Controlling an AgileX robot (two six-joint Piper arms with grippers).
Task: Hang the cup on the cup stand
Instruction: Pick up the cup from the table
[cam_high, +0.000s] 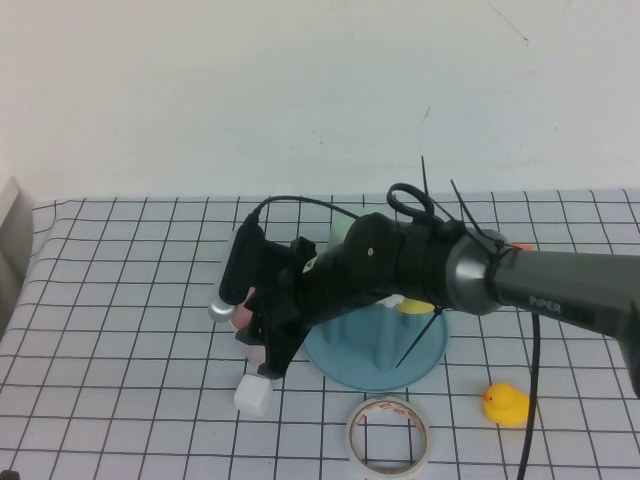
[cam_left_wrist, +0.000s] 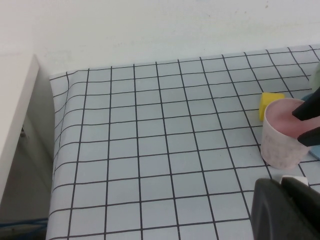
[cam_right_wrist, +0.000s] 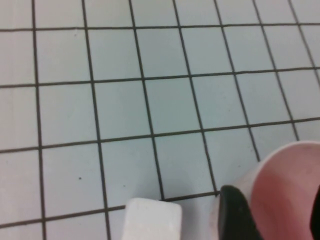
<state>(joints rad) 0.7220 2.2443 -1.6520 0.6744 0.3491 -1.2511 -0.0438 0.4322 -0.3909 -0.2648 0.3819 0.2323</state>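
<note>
Gridded pale-blue cloth covers the surface (cam_high: 120, 330), black lines running across it in squares. Farthest left, the left end effector (cam_left_wrist: 287, 207) shows only in its own wrist view as a dark block high over the cloth, clenched with nothing in it and apart from the cup. Moving rightward, the pale pink cup (cam_left_wrist: 281, 134) stands upright on the cloth with its pink inside open to view. A yellow block (cam_left_wrist: 270, 104) lies just behind it in the left wrist view. The right end effector (cam_high: 262, 325) reaches in from the right and is part open at the cup's rim, one black finger (cam_right_wrist: 237, 212) inside the rim and the other outside the wall. Just beside the cup's base lies a white block (cam_high: 254, 395), also seen in the right wrist view. Right of that sits the cup stand (cam_high: 372, 360), its light blue round base partly hidden by the right arm (cam_high: 560, 290); the cup is just left of it, not on a peg. A tape roll (cam_high: 389, 436) lies in front of the stand, and a yellow rubber duck (cam_high: 506, 404) sits farther right.
</note>
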